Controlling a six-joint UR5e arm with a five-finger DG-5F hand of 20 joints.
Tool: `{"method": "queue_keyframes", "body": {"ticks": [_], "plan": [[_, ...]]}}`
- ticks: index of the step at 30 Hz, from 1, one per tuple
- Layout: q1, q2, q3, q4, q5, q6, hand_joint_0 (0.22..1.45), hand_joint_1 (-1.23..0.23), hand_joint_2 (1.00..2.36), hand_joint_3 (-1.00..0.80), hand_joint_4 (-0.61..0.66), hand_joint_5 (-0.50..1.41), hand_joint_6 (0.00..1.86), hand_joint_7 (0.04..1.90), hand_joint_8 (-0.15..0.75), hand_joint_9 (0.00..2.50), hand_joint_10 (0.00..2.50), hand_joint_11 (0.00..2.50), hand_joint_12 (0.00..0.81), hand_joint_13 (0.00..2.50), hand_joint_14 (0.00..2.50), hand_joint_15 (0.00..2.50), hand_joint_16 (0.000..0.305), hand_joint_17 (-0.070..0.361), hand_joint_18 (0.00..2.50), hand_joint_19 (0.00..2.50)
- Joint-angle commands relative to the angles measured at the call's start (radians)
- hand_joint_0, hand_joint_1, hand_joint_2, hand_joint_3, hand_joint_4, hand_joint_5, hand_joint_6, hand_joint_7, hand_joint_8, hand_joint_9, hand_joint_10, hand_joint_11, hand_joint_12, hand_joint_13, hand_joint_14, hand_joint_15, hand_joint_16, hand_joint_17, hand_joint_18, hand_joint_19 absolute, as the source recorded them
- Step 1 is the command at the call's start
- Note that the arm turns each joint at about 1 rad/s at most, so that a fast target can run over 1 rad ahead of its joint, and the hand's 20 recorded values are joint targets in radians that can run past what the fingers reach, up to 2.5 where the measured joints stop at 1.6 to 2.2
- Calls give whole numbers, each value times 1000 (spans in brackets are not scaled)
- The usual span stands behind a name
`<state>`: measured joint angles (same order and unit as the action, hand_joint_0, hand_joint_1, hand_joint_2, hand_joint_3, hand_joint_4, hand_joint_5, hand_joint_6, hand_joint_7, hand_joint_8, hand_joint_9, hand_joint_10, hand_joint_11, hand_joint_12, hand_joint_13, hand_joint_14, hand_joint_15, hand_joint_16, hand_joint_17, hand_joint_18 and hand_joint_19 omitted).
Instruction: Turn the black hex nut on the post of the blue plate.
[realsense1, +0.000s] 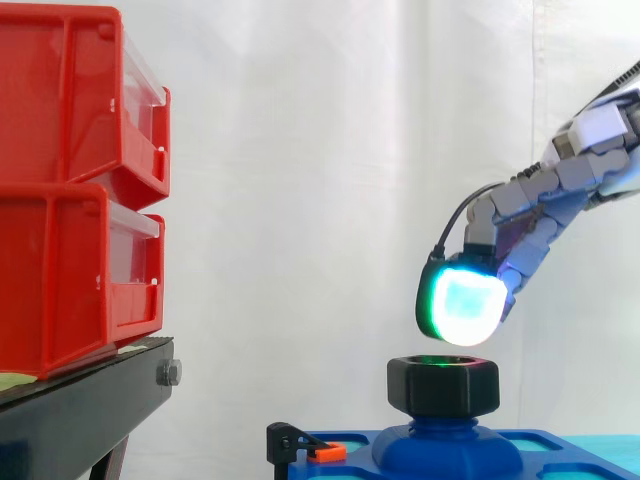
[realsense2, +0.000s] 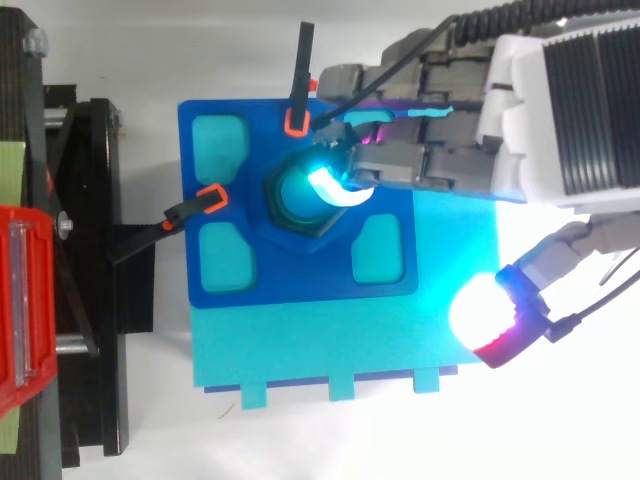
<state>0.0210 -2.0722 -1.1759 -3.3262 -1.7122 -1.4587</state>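
Observation:
The black hex nut sits on the blue post rising from the blue plate. My hand comes in from the right and hovers over it. One glowing green-white fingertip hangs just above the nut's top, with a small gap between them. From above, the fingers reach across the plate and a cyan pad covers part of the nut. The thumb's white pad is held well apart, off the plate's lower right corner. The hand is open and holds nothing.
Two stacked red bins stand on a black stand at the left. Two black clamps with orange tips hold the plate's left and top edges. A cyan board lies under the plate.

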Motion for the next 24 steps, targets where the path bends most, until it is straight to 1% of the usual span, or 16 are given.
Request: {"method": "queue_keyframes", "body": {"ticks": [1,3,4,6,7,9,11,12,13,14,15,17,19,23,24], "plan": [[5,9,7,1,22,9,440,-572,1000,-500,273,-175,504,1114,278,422,4,94,366,273,1,46,57,128,303,482],[10,9,21,2,33,23,452,-644,1000,-500,254,-206,504,1012,260,374,3,92,362,252,2,49,56,126,282,476],[10,9,21,2,33,23,454,-660,1000,-500,241,-211,504,999,257,370,3,91,361,245,0,48,56,125,280,477],[11,9,24,5,36,31,472,-724,1000,-500,192,-235,504,909,238,312,3,85,353,205,2,35,54,122,248,474],[13,9,24,11,39,38,476,-728,1000,-500,187,-236,504,890,233,304,3,84,350,198,1,37,54,122,243,465],[17,9,24,33,46,50,504,-764,1000,-500,134,-261,503,805,217,230,1,53,342,131,0,17,53,119,183,458],[22,7,24,51,51,58,517,-763,1000,-500,110,-272,503,766,208,178,0,40,337,88,0,3,52,118,150,452],[28,4,24,82,52,70,518,-750,1000,-500,92,-284,503,751,199,126,1,58,338,43,0,16,52,117,90,474],[33,4,24,108,54,80,519,-754,1000,-500,90,-287,503,741,196,106,0,28,338,35,1,9,52,117,83,464],[34,3,22,117,54,83,524,-735,1000,-500,74,-296,503,735,188,57,0,51,335,0,0,1,51,115,21,485],[43,-17,22,168,54,110,527,-719,1000,-500,61,-300,502,727,182,16,1,47,333,0,0,6,50,113,0,487],[45,-29,22,194,54,121,529,-726,1000,-500,60,-300,502,725,180,9,0,51,333,0,0,1,50,112,0,471],[48,-31,21,217,54,124,525,-742,1000,-500,56,-300,502,719,179,0,1,38,333,0,0,0,50,113,0,472],[57,-31,19,243,57,123,514,-751,1000,-500,67,-300,502,723,183,0,0,34,337,0,0,0,51,114,0,474],[57,-32,16,246,57,124,512,-751,1000,-500,70,-300,503,724,183,0,0,36,338,0,1,0,51,114,0,474]]}}
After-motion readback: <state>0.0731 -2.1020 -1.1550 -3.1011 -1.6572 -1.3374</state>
